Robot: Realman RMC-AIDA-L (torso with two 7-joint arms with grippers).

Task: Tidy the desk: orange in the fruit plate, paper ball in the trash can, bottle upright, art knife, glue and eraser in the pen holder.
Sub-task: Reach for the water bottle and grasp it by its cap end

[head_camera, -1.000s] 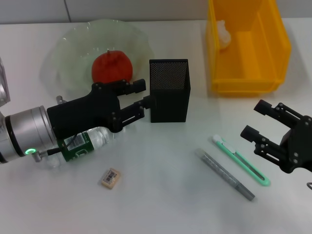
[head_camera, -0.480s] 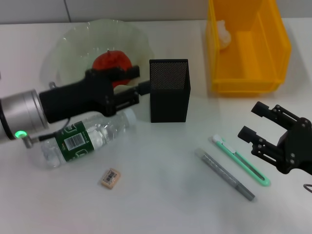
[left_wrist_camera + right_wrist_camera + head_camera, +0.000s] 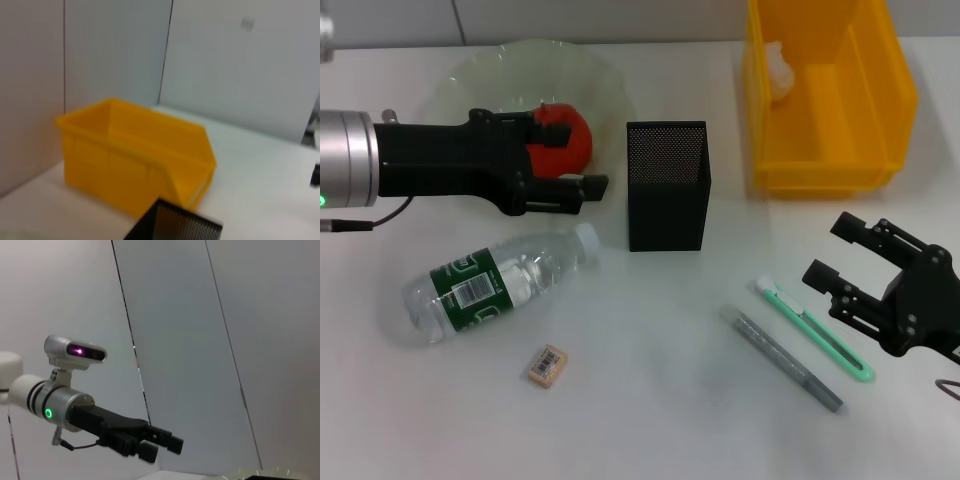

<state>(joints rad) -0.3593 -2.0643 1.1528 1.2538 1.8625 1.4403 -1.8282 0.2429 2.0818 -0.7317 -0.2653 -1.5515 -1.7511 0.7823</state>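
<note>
Bottle flat, cap toward holder

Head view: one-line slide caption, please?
Left gripper hovers open by the red-orange fruit in the clear plate; clear plastic bottle lies flat; right gripper open beside the green art knife.

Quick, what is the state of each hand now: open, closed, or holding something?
Left hand: open, holding nothing, above the table beside the fruit plate.
Right hand: open, holding nothing, beside the art knife.
</note>
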